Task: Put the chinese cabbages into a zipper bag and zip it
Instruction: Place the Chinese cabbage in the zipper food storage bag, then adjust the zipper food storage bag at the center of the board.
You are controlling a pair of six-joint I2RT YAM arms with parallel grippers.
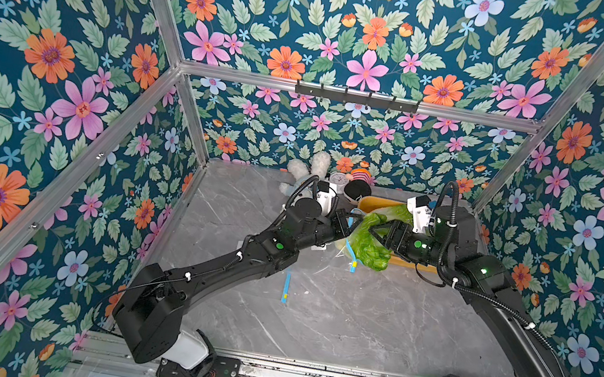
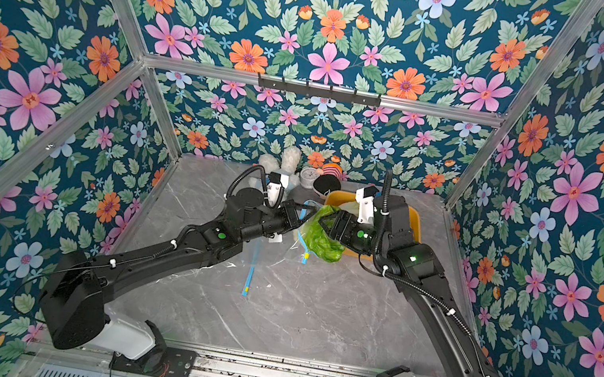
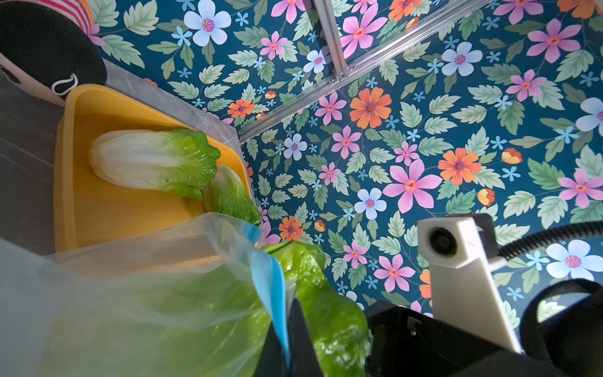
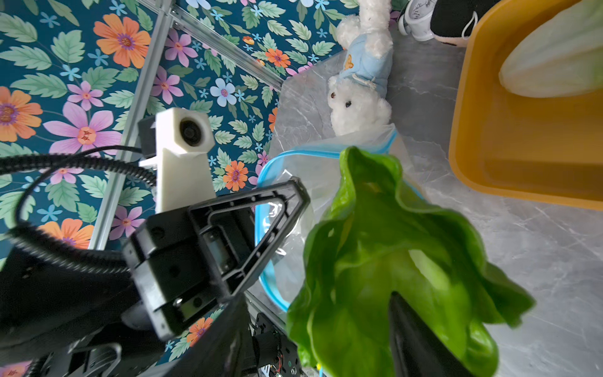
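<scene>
Left hand (image 1: 352, 223) grips one bag (image 3: 146, 293) — one cabbage (image 3: 153, 160)

Top views: yellow tray (image 1: 373, 201) mostly behind right arm (image 1: 492, 290), at bench (image 1: 330, 329) 1 o'clock; tray cabbages (image 1: 393, 210) just a pale sliver. Left pincer (image 1: 355, 221) tips lost behind zipper bag (image 1: 352, 254). Bagged chinese cabbage (image 3: 169, 310) base blurred through film. Leaves hide whether right pincer (image 1: 375, 234) touches it. Dial (image 1: 337, 179) at 12 o'clock unreadable.

The grey marble table (image 1: 309, 325) carries a yellow tray (image 3: 114, 212), a white teddy bear (image 4: 359, 98) and a small clock (image 1: 338, 179).
</scene>
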